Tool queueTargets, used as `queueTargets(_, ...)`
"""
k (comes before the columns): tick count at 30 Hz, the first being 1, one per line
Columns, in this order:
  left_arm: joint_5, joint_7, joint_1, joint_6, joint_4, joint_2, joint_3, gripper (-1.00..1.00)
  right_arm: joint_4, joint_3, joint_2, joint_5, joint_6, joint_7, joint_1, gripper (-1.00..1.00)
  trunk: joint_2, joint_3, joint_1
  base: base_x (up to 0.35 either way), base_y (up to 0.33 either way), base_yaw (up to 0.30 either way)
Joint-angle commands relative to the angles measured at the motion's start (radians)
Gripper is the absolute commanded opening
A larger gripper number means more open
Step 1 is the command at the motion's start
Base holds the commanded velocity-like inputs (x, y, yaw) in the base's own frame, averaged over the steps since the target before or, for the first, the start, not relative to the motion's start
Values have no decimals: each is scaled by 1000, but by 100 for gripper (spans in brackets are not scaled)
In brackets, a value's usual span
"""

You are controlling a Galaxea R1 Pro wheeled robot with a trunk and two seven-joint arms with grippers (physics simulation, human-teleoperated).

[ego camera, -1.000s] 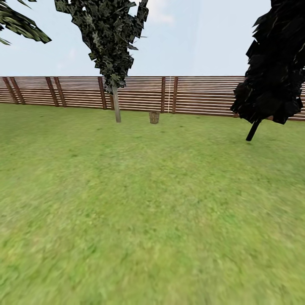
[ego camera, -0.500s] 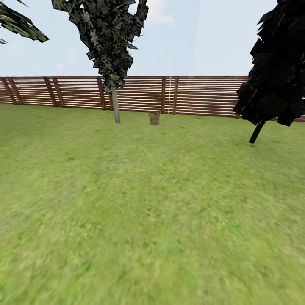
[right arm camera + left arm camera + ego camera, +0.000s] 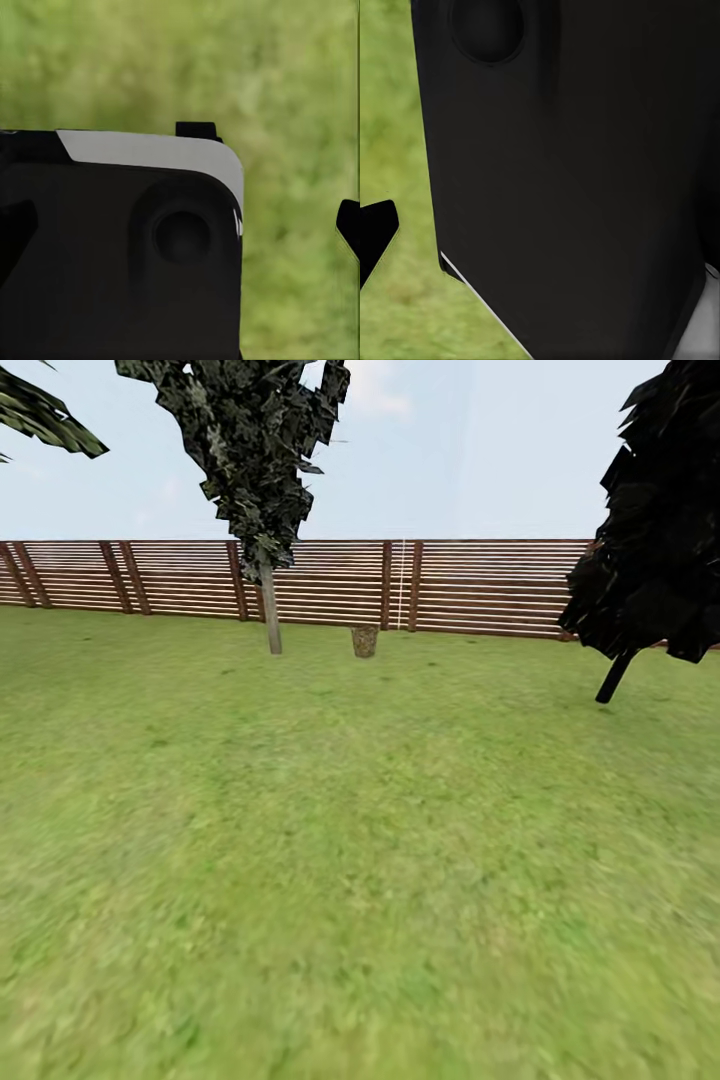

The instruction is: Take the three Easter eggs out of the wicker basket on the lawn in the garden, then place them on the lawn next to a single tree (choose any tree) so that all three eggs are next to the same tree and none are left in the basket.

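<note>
You are looking across the lawn (image 3: 360, 860) toward the wooden fence (image 3: 480, 585) at the far side of the garden. The wicker basket (image 3: 365, 641) is standing on the grass just in front of this fence, far from you, and it is too small to tell what is lying inside it. Just beside the basket, to its left, the tree (image 3: 270, 622) with the pale trunk is rising. Well apart from the basket, to its right, a very dark tree (image 3: 650, 540) is leaning. Between you and the basket only open grass is lying. In both wrist views a black robot body is covering the grass, so I cannot tell if each tool is spread or pressed together.
</note>
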Motion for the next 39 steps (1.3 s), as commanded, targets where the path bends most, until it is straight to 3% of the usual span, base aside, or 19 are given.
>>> queueTargets(1, 1, 0, 0, -3, 0, 0, 2, 100, 1, -4, 0, 4, -3, 3, -1, 100, 0, -1, 1, 337, 0, 0)
queueTargets(18, 1, 0, 0, -3, 0, 0, 2, 100, -8, -1, -14, 9, -8, -5, -1, 100, 0, -1, 1, 337, 0, 0)
queueTargets(39, 1, 0, 0, -3, 2, -2, 2, 100, 0, -4, -6, -1, -6, -4, -1, 100, 0, -1, 1, 337, 0, 0)
